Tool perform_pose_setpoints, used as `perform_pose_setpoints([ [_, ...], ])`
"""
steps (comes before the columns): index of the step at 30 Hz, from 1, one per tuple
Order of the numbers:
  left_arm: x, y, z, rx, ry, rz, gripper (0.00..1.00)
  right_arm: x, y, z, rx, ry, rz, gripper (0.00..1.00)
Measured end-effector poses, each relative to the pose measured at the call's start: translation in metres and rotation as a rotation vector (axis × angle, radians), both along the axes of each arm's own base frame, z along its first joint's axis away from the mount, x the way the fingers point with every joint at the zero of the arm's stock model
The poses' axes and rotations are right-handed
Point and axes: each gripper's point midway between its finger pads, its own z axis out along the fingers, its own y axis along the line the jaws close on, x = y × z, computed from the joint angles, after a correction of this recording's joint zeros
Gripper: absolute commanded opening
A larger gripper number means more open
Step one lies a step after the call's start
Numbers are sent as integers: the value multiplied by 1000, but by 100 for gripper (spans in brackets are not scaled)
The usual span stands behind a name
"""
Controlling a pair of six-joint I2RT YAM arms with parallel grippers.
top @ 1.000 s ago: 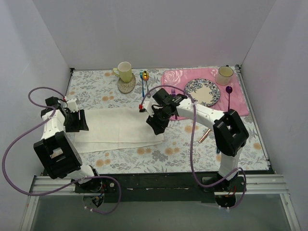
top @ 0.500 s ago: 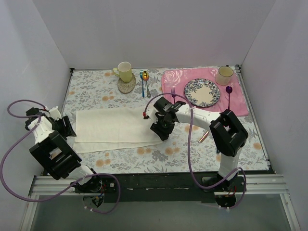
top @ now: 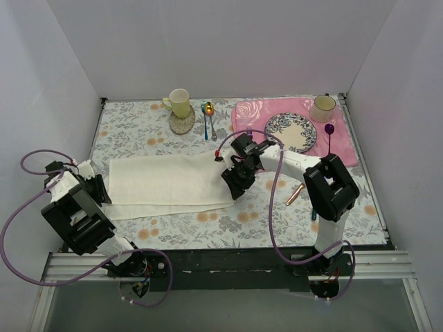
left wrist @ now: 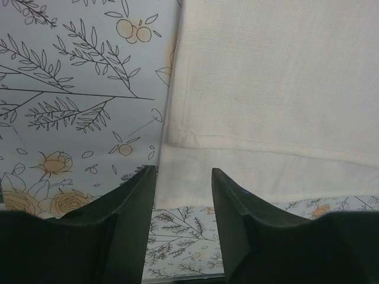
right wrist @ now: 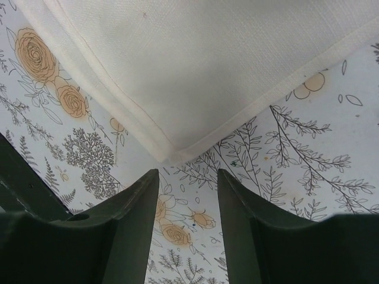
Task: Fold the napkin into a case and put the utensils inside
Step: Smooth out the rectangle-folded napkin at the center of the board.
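Left jaws and right jaws stand open at opposite ends of the napkin.

napkin corner, parted fingers, floral tablecloth

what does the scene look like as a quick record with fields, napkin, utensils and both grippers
napkin: cream, folded in two layers, flat on the floral tablecloth
copper knife: on the tablecloth right of the napkin, not inside it
gold-bowled spoon: near the far edge, beside a blue-handled fork
left gripper: open, over the napkin's left end
right gripper: open, just off a corner at the napkin's right end
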Motion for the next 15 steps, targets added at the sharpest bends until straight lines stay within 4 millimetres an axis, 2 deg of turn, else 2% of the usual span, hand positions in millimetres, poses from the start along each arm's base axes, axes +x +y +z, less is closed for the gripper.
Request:
perform_pose_setpoints([
  [8, 1, 1, -4, 6, -3, -19, 38, -4, 1, -14, 0, 68, -17, 47],
  [9, 1, 1, -3, 9, -7, -24, 38, -3, 2, -14, 3, 67, -17, 44],
  [12, 3, -2, 6, 12, -39, -44, 34, -1, 2, -10, 17, 61, -20, 39],
  [15, 7, -10, 20, -12, -79, -73, 32, 3, 7, 1, 57, 43, -17, 36],
])
